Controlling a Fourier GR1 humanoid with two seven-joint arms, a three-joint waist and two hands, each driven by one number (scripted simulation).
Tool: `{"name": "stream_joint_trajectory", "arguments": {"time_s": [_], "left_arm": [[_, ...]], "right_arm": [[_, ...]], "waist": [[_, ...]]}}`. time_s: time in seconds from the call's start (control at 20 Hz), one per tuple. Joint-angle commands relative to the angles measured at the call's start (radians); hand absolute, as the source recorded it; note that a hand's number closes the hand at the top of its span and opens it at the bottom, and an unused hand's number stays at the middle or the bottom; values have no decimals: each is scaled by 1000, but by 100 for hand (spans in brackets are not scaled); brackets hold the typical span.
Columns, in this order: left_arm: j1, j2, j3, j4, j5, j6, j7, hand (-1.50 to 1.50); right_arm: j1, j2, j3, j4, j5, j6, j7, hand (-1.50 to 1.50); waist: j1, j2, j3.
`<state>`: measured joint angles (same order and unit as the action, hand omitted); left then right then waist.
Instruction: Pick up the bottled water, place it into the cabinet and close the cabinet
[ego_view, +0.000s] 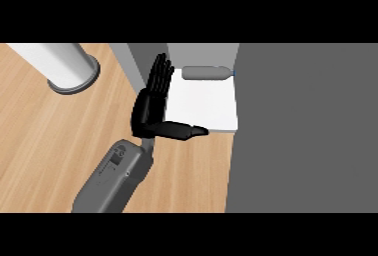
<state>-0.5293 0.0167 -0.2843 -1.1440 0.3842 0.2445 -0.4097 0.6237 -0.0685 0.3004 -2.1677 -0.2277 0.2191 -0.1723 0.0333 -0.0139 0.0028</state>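
The bottled water (204, 73) lies on its side at the far end of the cabinet's white floor (203, 107), with its blue cap towards the right. No hand touches it. My left hand (150, 105) is open just left of that floor. Its straight fingers point away from me along the grey side wall (140, 60), and I cannot tell whether they touch it. Its thumb (184, 131) sticks out to the right over the floor's near corner. The cabinet stands open. My right hand does not show.
A broad grey cabinet surface (306, 130) fills the right side of the view. A white cylinder on a round grey base (70, 70) stands on the wooden counter (52, 150) at the far left.
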Motion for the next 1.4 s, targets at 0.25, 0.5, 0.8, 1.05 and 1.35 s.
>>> {"name": "stream_joint_trajectory", "arguments": {"time_s": [0.25,0.5,0.8,1.05,1.35], "left_arm": [[402,93,-123,-632,-27,104,177,-150],[586,137,-252,-838,-74,112,215,-150],[769,223,-177,-930,-20,41,110,-150],[936,300,-128,-1077,22,-4,69,-150],[1107,357,-37,-1134,93,-102,-17,-150]], "right_arm": [[44,-22,54,-62,44,-3,5,-150],[-58,-80,44,16,102,59,-10,-150],[-26,-184,152,-2,203,156,11,150],[-15,-209,254,-142,209,169,116,150],[-32,-165,411,-207,346,111,161,150]], "waist": [[-20,6,-2],[-17,8,-2],[-20,8,-3],[-12,8,-5],[-11,4,-6]]}}
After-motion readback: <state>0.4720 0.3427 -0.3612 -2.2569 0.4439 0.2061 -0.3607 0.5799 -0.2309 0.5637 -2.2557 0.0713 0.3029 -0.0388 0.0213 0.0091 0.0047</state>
